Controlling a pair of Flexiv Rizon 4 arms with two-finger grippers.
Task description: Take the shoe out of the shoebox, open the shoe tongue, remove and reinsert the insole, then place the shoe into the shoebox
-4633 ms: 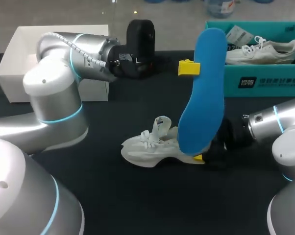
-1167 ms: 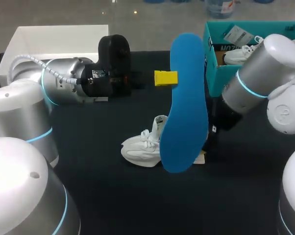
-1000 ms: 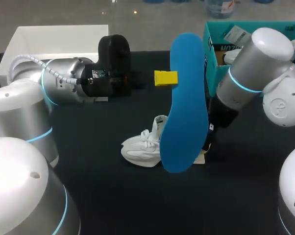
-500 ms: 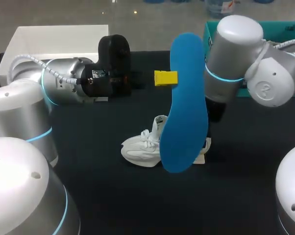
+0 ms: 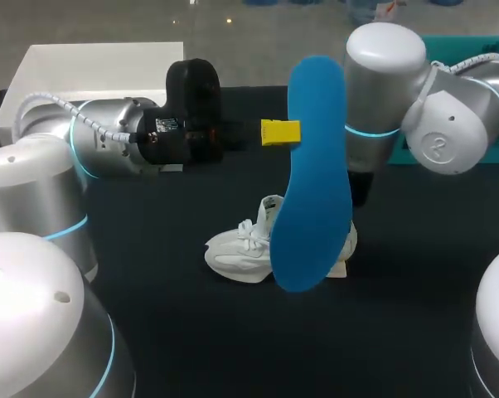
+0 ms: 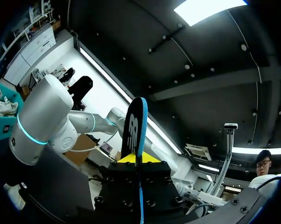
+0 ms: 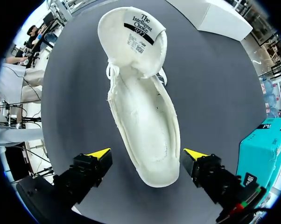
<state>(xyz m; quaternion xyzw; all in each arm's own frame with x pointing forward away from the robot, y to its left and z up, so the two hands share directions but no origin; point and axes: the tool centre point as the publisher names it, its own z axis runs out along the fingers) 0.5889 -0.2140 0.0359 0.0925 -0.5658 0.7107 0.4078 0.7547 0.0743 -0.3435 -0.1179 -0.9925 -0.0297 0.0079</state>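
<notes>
Light, bendy insole (image 5: 312, 166) sits clamped mid-edge in left end effector (image 6: 139, 161); right end effector (image 7: 147, 155), spread above soft shoe (image 7: 145, 116), should pinch heel collar.

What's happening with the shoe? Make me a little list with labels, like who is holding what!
left arm: left gripper shut on the blue insole, held upright above the table
right arm: right gripper open over the heel of the white shoe, one finger on each side, not touching
shoe: sitting on the black table, tongue folded open, no insole inside
boxes: teal shoebox on the right side, white box at the far left
</notes>
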